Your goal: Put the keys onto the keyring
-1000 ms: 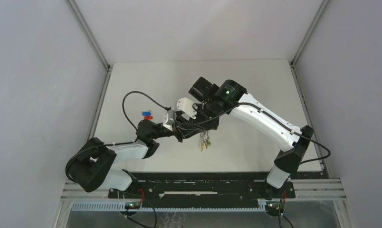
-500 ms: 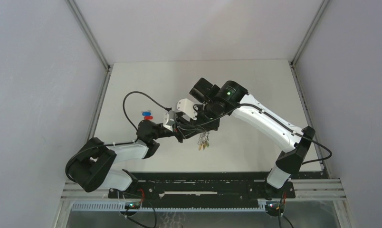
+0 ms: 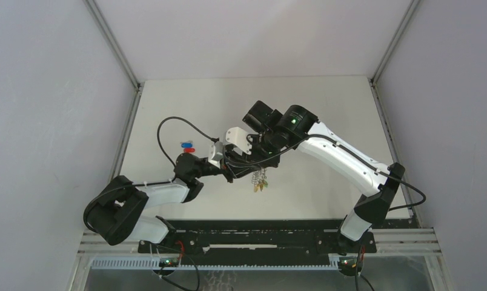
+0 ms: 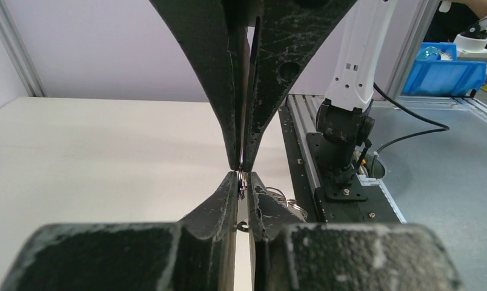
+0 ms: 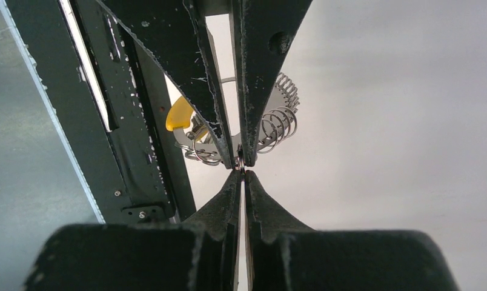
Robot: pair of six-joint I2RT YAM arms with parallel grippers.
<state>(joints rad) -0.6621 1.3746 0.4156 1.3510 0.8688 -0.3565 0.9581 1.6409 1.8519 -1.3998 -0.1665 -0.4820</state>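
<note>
The keyring [image 3: 260, 180] is hung above the desk [image 3: 326, 109], one small ring pinched in the jaws of the left gripper [image 4: 242, 179]. The jaws of the right gripper [image 5: 241, 173] are pressed together at that ring. A yellow key is made out; threading is judged unfinished.

A robotics lab cell: white bench [image 3: 314, 103] walled by plain panels [image 3: 47, 91] on aluminium framing [image 3: 112, 42] (blue parts bins [image 4: 450, 76] beyond).
</note>
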